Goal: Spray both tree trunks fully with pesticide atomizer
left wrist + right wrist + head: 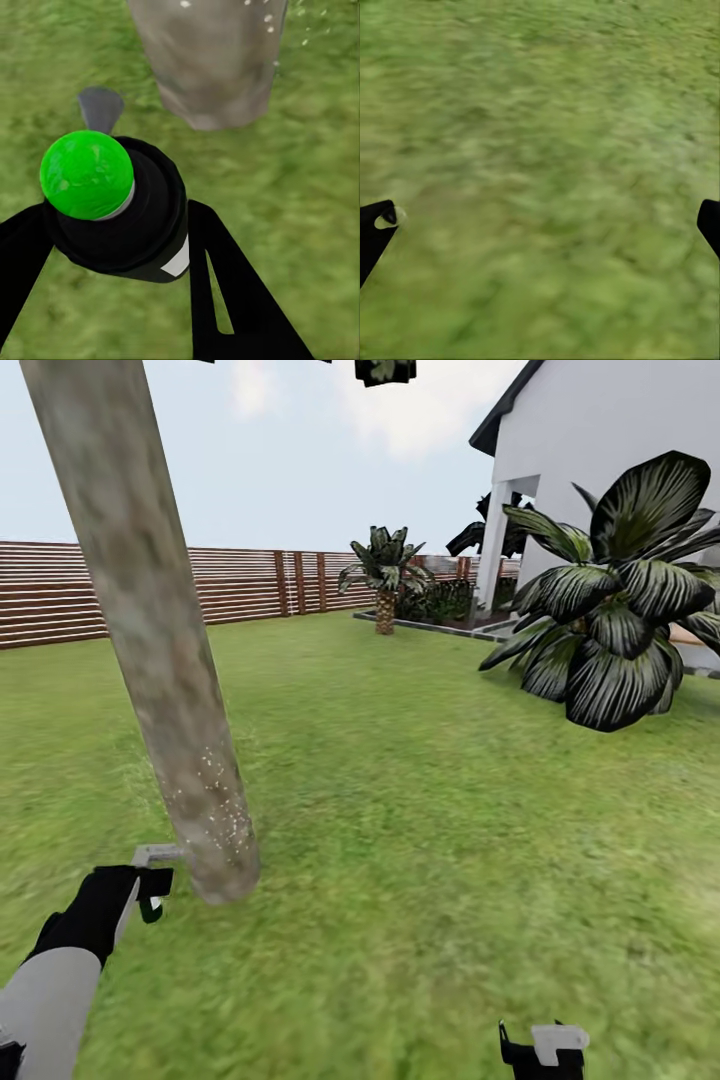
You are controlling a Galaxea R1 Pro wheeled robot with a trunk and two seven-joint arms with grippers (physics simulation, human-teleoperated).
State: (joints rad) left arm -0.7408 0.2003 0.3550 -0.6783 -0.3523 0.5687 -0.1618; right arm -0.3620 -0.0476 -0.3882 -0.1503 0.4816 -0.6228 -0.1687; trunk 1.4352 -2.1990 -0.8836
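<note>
L claw [112,247] clamped on the pesticide atomizer [120,214], black body w/ green ball cap, one black finger on each side. In head view the atomizer's grey nozzle [158,853] sits just beside the tree trunk [150,630], low down near the base. Trunk is pale, mottled, w/ white speckles on the lower part (same specks visible in L wrist view). R claw [540,221] fingers wide apart, nothing between them, hanging over the grass [540,112]. Background: wooden fence [60,595], short palm [384,575], white house [600,450], big dark-leaf plant [610,610].
</note>
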